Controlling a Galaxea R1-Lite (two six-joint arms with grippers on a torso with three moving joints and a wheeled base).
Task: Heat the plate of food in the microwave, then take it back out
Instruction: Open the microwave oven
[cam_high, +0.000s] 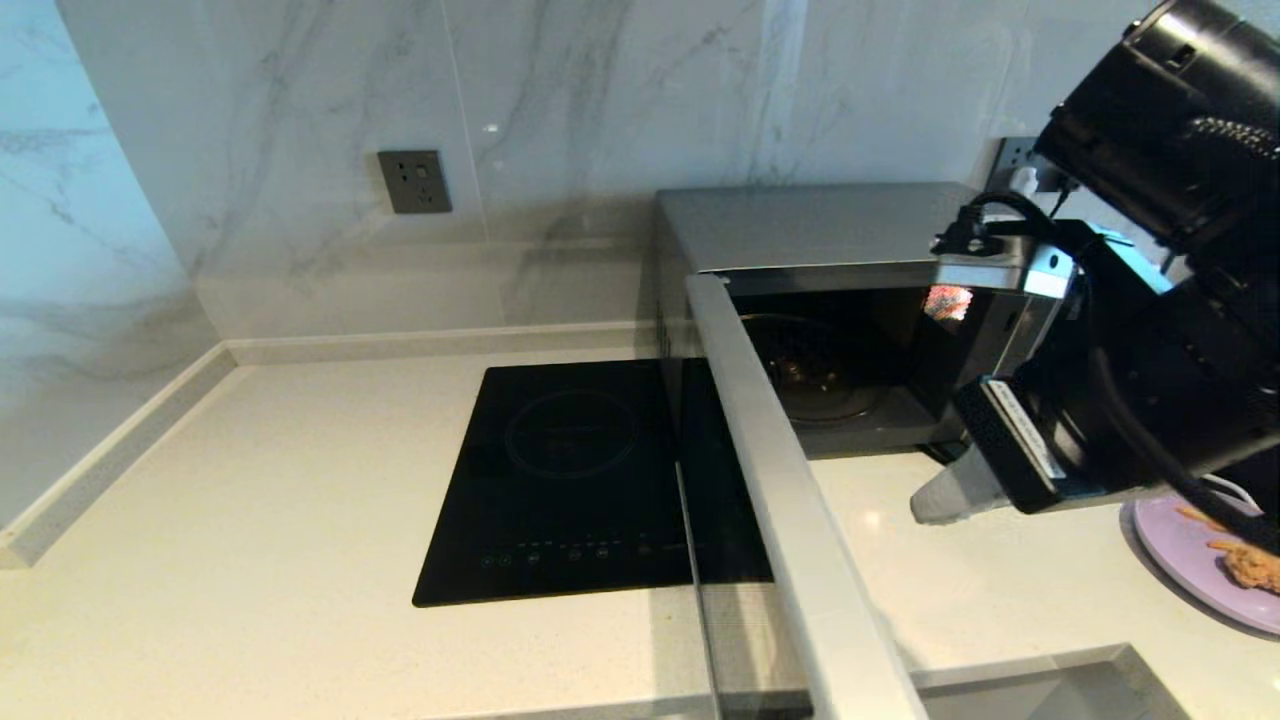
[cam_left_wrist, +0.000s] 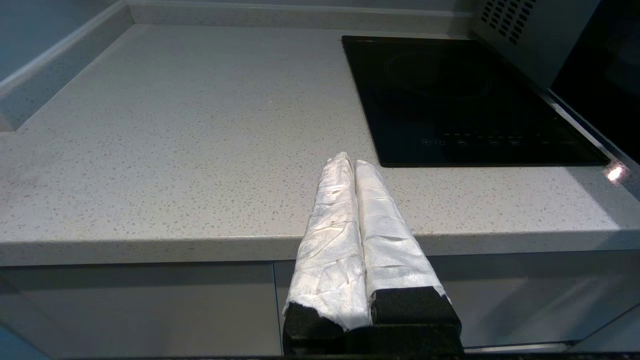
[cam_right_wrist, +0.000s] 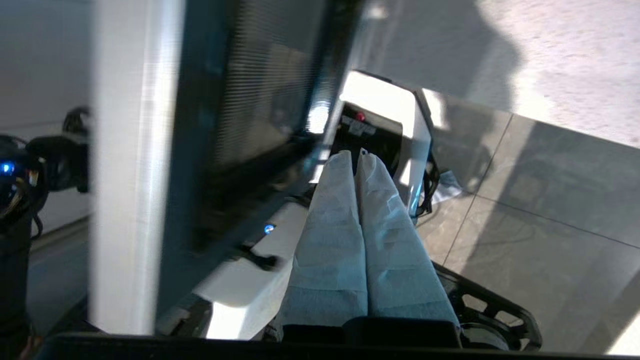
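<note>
head view shows the microwave (cam_high: 830, 230) at the back of the pale counter (cam_high: 250, 480), against the marble wall, with its door (cam_high: 790, 480) swung wide open toward the camera so that the door's silver top edge runs as a long diagonal bar across the middle of the picture. the dark cavity lies open, and a glass turntable (cam_high: 810, 385) sits on its floor with nothing on it. left of the microwave a flat black cooktop (cam_high: 570, 480) is set into the counter, the open door reaching over its right edge. the plate of food (cam_high: 1215, 560) rests on the counter at the far right, in front of the microwave and outside it, partly hidden by the right arm; a few fries and a brown fried piece show on the lilac rim. the right gripper (cam_high: 925, 505) hangs low over the counter between the door and the plate, its white-wrapped fingers pressed together and holding nothing. right wrist view confirms this: the two wrapped fingers (cam_right_wrist: 340, 225) lie flat against each other, with the door's inner face just beside them. left wrist view shows the left gripper (cam_left_wrist: 350, 165) parked at the counter's front edge, near the cooktop, its wrapped fingers also pressed together and empty.
</note>
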